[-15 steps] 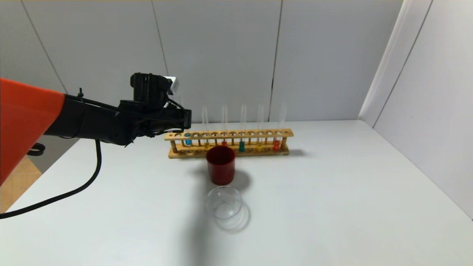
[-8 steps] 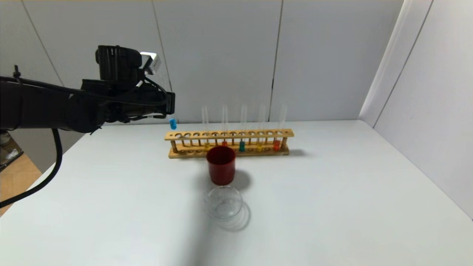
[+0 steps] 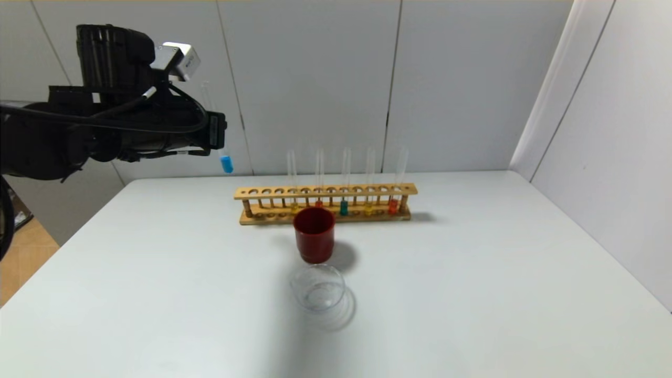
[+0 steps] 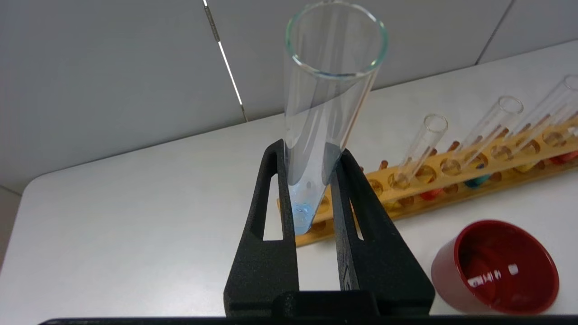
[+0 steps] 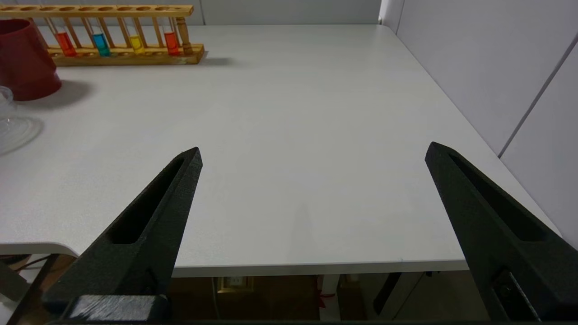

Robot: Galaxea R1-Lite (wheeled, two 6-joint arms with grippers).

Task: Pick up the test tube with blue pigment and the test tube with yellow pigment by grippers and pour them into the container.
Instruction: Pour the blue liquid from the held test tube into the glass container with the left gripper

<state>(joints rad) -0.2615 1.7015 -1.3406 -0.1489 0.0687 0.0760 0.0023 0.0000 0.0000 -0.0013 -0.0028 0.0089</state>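
Observation:
My left gripper [image 3: 216, 131] is shut on the test tube with blue pigment [image 3: 226, 164] and holds it about upright, high above the table's far left, clear of the wooden rack [image 3: 325, 191]. In the left wrist view the tube [image 4: 325, 113] sits between the two black fingers, with my left gripper [image 4: 311, 151] closed round it. The test tube with yellow pigment [image 3: 369, 208] stands in the rack, second from its right end, and shows in the right wrist view [image 5: 135, 44]. The clear glass container [image 3: 318, 287] stands in front of the red cup. My right gripper [image 5: 314, 151] is open and empty over the table's near edge.
A dark-red cup [image 3: 314, 233] stands between the rack and the container. The rack also holds tubes with teal [image 3: 344, 207], red [image 3: 318, 203] and orange-red [image 3: 393, 206] liquid. Walls close the table at the back and right.
My left gripper has lifted the blue tube out of the rack's left end and carried it up and to the left. Everything else is still.

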